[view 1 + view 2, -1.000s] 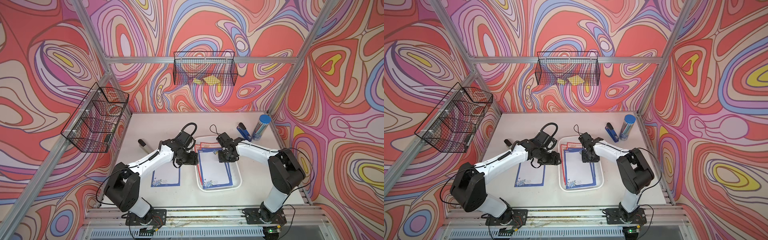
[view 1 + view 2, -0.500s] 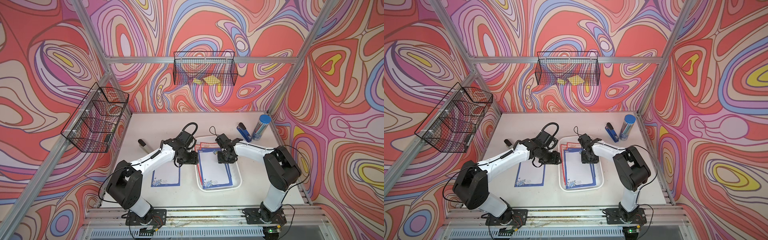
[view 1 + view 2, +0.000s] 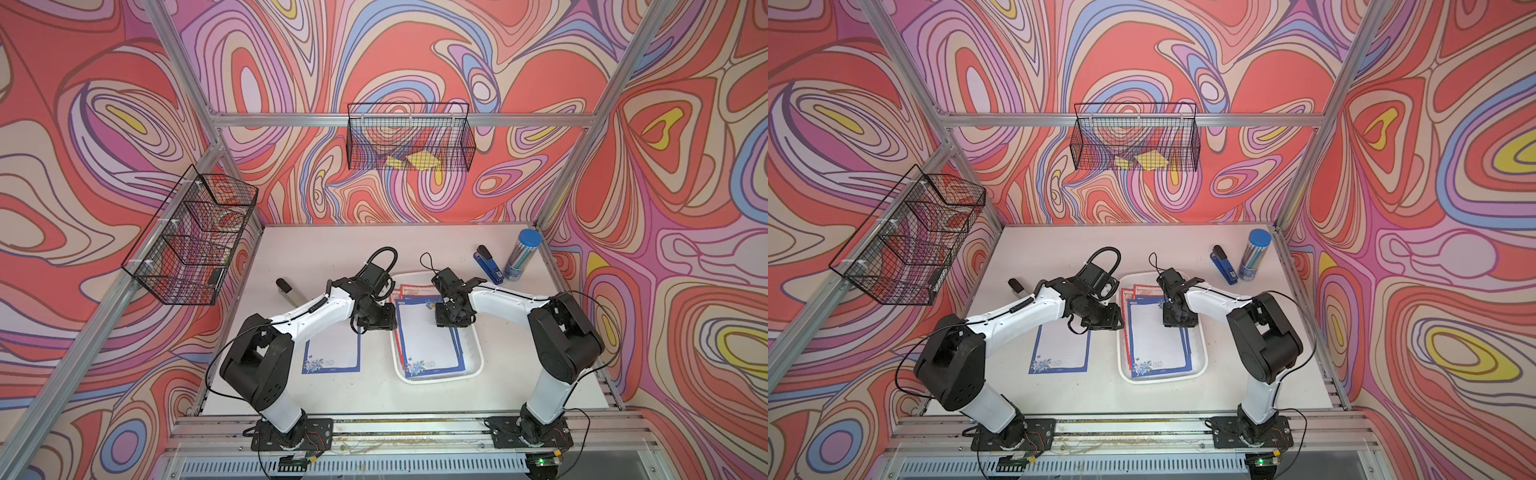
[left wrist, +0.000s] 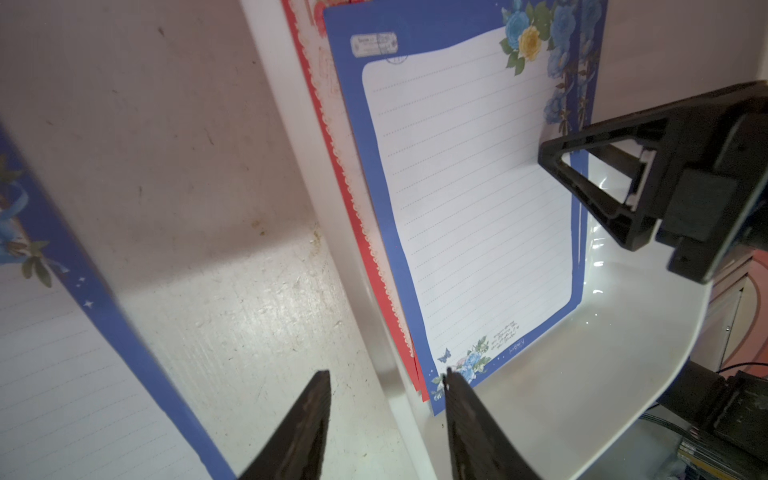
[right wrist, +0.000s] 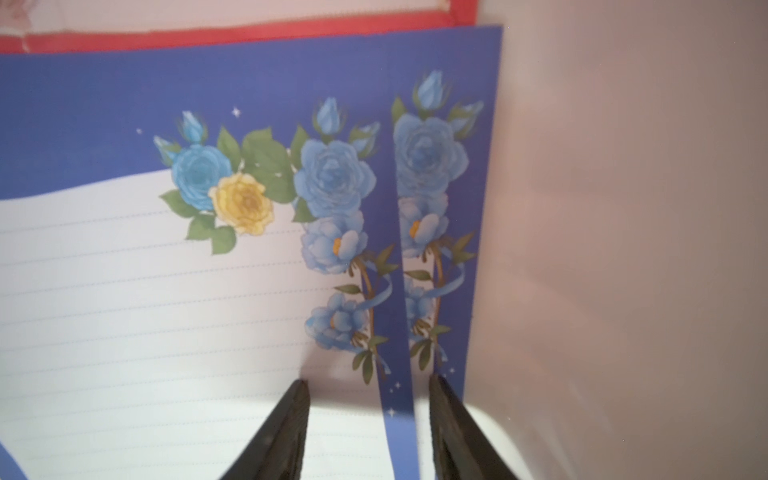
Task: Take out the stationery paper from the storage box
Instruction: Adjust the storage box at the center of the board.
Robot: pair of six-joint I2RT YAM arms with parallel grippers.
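Right hand (image 5: 368, 380), jaws apart, straddles the stationery paper (image 5: 166, 311) border in the storage box (image 5: 623, 208).

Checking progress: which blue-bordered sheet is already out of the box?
The lone sheet flat on the table, beside the storage box; the others lie stacked inside it.

Left arm (image 3: 316, 322), right arm (image 3: 503, 301): white tubular links, black joint housings, black cables. Left hand (image 4: 385, 376), right hand (image 5: 369, 380): black tapered fingers (image 4: 307, 428).

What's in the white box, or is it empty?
Not empty. The storage box holds stacked stationery paper, blue-bordered on top. One sheet lies outside.
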